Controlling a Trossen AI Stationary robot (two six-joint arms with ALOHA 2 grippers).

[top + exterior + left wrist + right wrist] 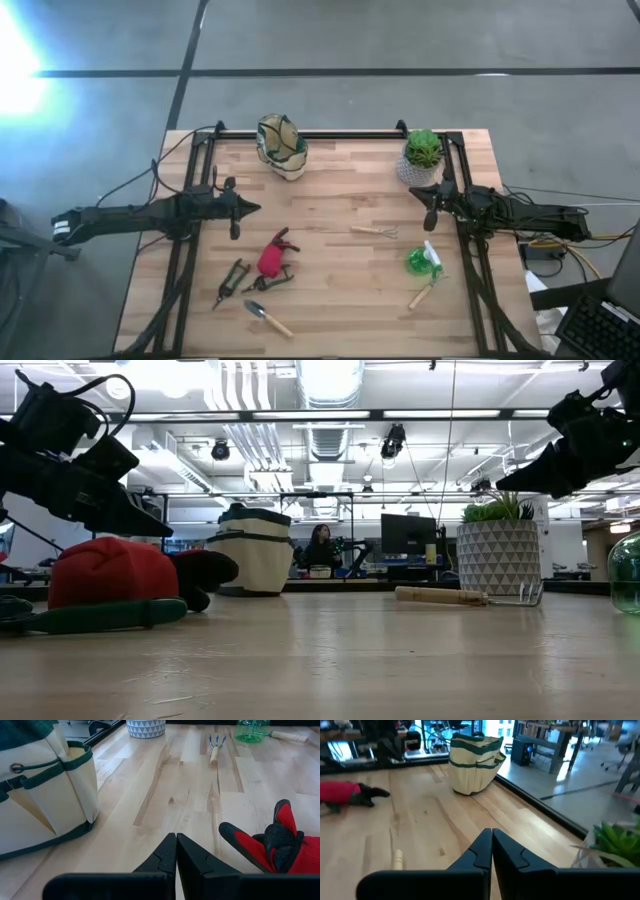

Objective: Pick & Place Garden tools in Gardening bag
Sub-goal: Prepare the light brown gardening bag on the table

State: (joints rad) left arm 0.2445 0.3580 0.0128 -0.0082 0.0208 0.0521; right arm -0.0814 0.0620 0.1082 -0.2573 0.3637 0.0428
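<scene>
Nothing picked yet: left gripper (236,208) and right gripper (430,208) hover empty, fingers pressed together. Gardening bag (281,146) at the far edge; red-and-black glove (274,257), probably, nearest the left gripper. Next: spread fingers, descend on it.

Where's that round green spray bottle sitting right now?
In the high view the green spray bottle sits on the table's right side, near the right arm's gripper, between the small hand fork and a wooden-handled tool.
</scene>
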